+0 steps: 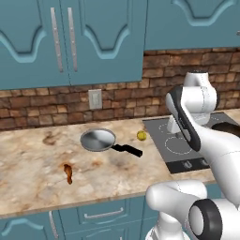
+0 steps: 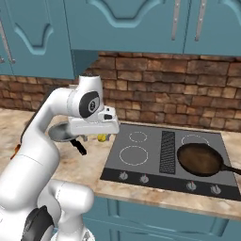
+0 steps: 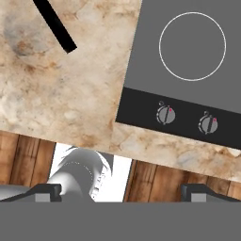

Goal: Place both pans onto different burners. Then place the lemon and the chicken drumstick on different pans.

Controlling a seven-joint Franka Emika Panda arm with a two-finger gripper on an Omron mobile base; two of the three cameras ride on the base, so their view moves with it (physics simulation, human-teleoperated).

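The silver pan (image 1: 97, 139) lies on the marbled counter left of the cooktop (image 1: 161, 127), its black handle (image 3: 54, 23) pointing toward the front right. The lemon (image 1: 141, 135) sits between that pan and the cooktop. Near the counter's front left lies the chicken drumstick (image 1: 68, 172). The dark brown pan (image 2: 200, 159) rests on the front right burner. The front left burner (image 2: 133, 155) is bare. My gripper (image 3: 124, 193) hangs open and empty above the counter at the cooktop's front left corner, well in front of the lemon (image 2: 100, 137), its fingertips (image 3: 47, 190) wide apart.
A ribbed black vent strip (image 2: 167, 150) divides the cooktop. Knobs (image 3: 165, 114) line its front edge. A brick wall with a white outlet (image 1: 95, 98) runs behind the counter, under blue cabinets. My own arm hides part of the silver pan (image 2: 59, 132) in the right base view.
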